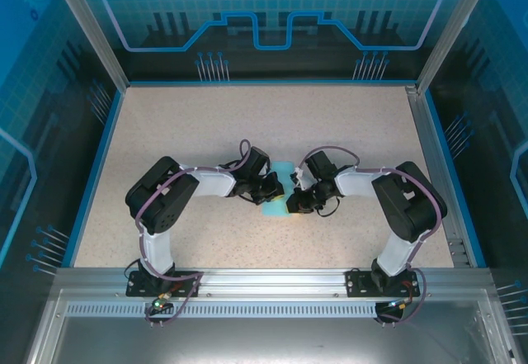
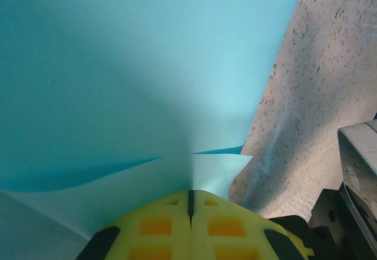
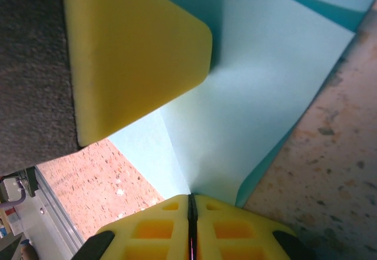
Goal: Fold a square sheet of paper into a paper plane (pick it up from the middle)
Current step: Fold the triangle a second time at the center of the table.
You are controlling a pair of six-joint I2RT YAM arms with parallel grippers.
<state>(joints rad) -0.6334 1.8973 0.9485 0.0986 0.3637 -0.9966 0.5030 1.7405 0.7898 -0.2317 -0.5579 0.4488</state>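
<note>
Blue translucent panels (image 1: 272,17) printed with a gear and circuit pattern wall off the table (image 1: 165,133) on its far side and both flanks. That table is a speckled beige slab, and everything else sits on it or over it. An aluminium rail (image 1: 264,280) runs along the table's near edge and carries both arm bases. The left arm (image 1: 165,199) rises from the near-left part of that edge and the right arm (image 1: 408,203) from the near-right. Both bend inward until their wrists meet over the middle of the table.

Between the wrists is the turquoise paper sheet (image 1: 272,210), over the table's centre and a little toward its near edge. In the overhead view only small patches of it show past the black wrist housings. In the left wrist view the sheet (image 2: 129,65) spreads wide and curved above the speckled table (image 2: 318,95), one layer lapping over another. In the right wrist view the paper (image 3: 259,83) stands up off the table (image 3: 330,171) with a paler fold in it.

The left gripper (image 1: 276,189) is clamped on the sheet. Its yellow pads (image 2: 156,224) press together at the tips (image 2: 190,194), where the paper emerges. The right gripper (image 1: 293,203) likewise pinches the paper, pads meeting at a thin seam (image 3: 191,198). A yellow pad of the left gripper (image 3: 135,53) lies against the sheet in the right wrist view.
</note>
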